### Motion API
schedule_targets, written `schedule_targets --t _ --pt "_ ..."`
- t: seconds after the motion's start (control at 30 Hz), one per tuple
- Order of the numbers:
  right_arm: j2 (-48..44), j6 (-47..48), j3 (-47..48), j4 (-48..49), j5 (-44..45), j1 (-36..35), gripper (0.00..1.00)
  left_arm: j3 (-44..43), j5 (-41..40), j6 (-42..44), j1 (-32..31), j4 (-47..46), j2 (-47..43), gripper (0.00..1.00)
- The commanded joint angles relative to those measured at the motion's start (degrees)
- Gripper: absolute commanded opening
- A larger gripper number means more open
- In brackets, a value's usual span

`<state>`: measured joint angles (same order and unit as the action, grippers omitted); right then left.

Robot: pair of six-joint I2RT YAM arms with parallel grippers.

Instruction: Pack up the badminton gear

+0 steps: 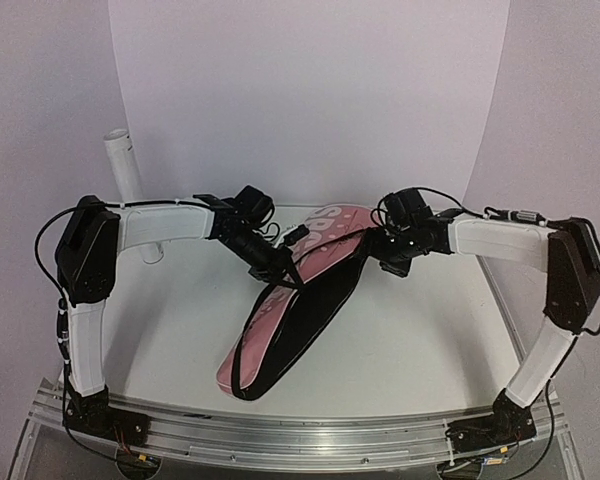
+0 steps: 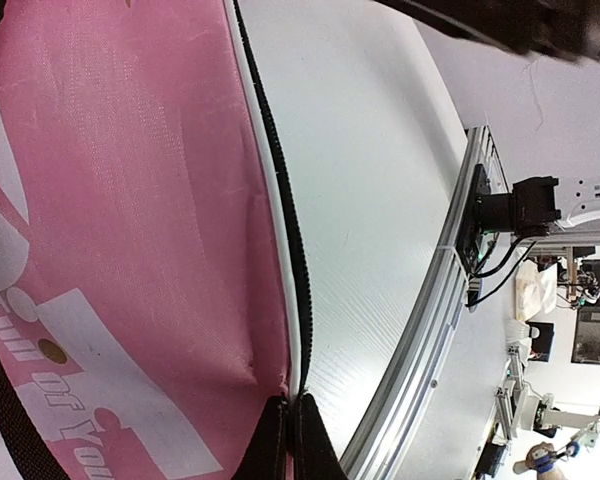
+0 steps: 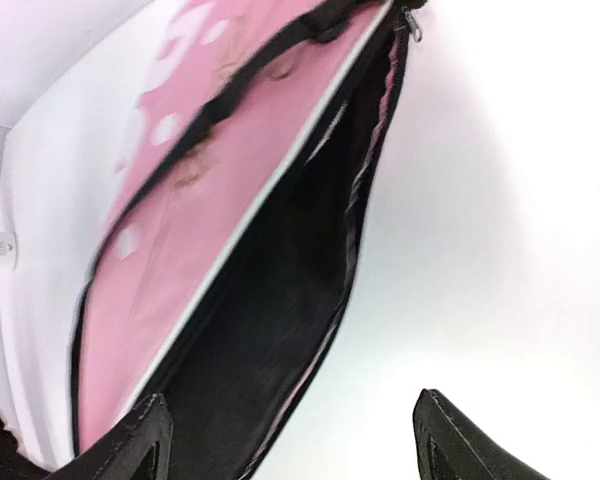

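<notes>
Left gripper [image 2: 290, 402] is pinched tight on the zipper edge of the pink bag [image 1: 273, 322], with that edge held above the tabletop [image 1: 425, 340]. Right gripper [image 3: 292, 398] hangs with fingers spread wide, the bag's dark open mouth straight ahead between them. Badminton gear? Whether it's inside that opening, can't tell.

A pink bag [image 3: 180, 230] runs from upper right to lower left on the white desk [image 3: 500, 250], its dark inside gaping. The gripper [image 3: 288, 430] fingers stand wide apart at the bottom edge.
</notes>
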<state>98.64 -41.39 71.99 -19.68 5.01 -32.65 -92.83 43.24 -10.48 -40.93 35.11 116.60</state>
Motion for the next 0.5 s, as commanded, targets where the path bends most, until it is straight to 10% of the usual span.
schedule_targets --t 0.0,0.47 --pt "6.7 5.3 -0.3 10.5 -16.6 7.6 0.71 0.9 1.3 3.0 -0.2 1.2 -4.8 0.00" --pt "21.3 -2.6 0.6 27.2 -17.4 10.6 0.42 6.0 4.5 5.9 -0.2 1.3 -5.8 0.00"
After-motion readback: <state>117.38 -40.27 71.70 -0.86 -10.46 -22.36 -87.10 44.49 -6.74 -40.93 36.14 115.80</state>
